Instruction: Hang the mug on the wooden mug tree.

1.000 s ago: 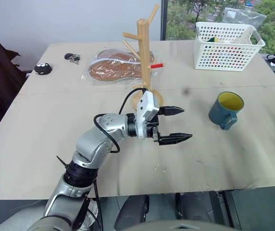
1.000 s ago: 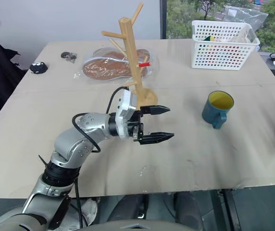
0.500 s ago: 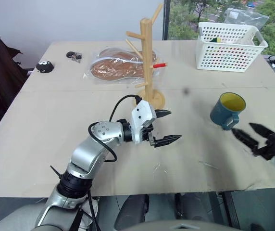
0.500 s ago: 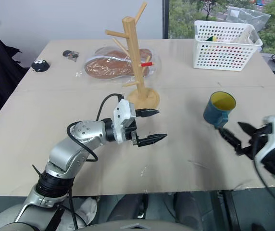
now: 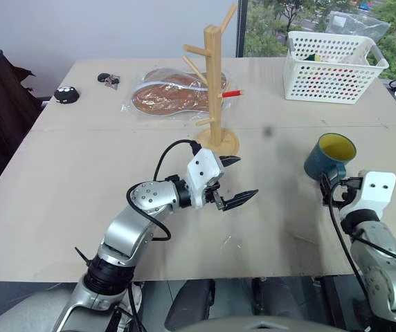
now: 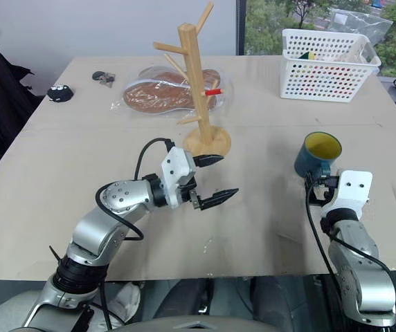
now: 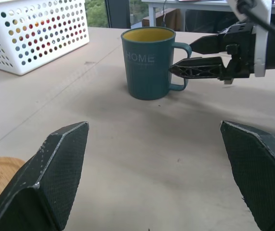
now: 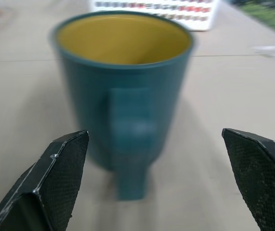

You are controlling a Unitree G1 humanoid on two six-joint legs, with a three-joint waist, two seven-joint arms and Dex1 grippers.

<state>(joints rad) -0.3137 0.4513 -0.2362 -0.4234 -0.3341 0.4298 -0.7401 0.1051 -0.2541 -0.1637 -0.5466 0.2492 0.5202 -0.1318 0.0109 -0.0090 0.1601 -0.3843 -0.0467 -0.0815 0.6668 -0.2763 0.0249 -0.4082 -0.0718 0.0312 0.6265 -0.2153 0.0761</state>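
Note:
The dark teal mug (image 5: 329, 155) with a yellow inside stands upright on the table, right of centre, its handle turned toward me. My right gripper (image 5: 338, 181) is just in front of it and open. The handle (image 8: 130, 139) lies between its fingertips, apart from both. The left wrist view shows the mug (image 7: 149, 62) with those black fingers (image 7: 202, 70) level at the handle. The wooden mug tree (image 5: 213, 83) stands at mid table with bare pegs. My left gripper (image 5: 243, 180) hovers open and empty just in front of the tree's round base.
A white perforated basket (image 5: 334, 57) sits at the far right. A bagged brown item (image 5: 174, 100) lies behind the tree, which has one red-tipped peg. Keys (image 5: 108, 80) and a small black object (image 5: 65, 95) lie far left. The table's front edge runs below both arms.
My right arm came in from the right and moved up to the mug, its open fingers now flanking the handle. My left gripper sank a little early on, then held still.

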